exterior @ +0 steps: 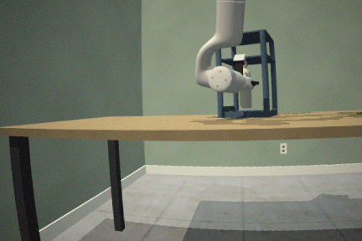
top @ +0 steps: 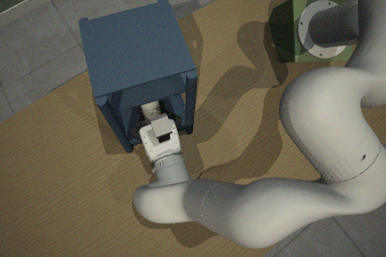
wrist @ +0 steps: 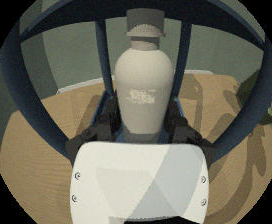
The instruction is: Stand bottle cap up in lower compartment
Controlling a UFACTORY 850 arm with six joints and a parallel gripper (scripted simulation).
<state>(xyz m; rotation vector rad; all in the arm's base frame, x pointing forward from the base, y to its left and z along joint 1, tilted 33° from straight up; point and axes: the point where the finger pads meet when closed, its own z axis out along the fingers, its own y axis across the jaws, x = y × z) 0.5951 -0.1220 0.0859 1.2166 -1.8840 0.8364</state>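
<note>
The cream bottle (wrist: 144, 92) stands cap up between my gripper's (wrist: 143, 129) fingers, which are shut on its body. In the top view the bottle (top: 152, 111) is just inside the front opening of the blue shelving unit (top: 138, 53), under the middle shelf, with my gripper (top: 157, 121) at the unit's front edge. In the side view the bottle (exterior: 245, 91) hangs upright between the front posts of the shelving unit, its base a little above the lower floor. The unit's front posts frame the bottle in the wrist view.
A green block (top: 313, 28) carries the arm's base at the back right of the wooden table (exterior: 180, 125). The arm's elbow (top: 331, 120) sweeps over the table's right side. The unit's posts stand close on both sides of my gripper.
</note>
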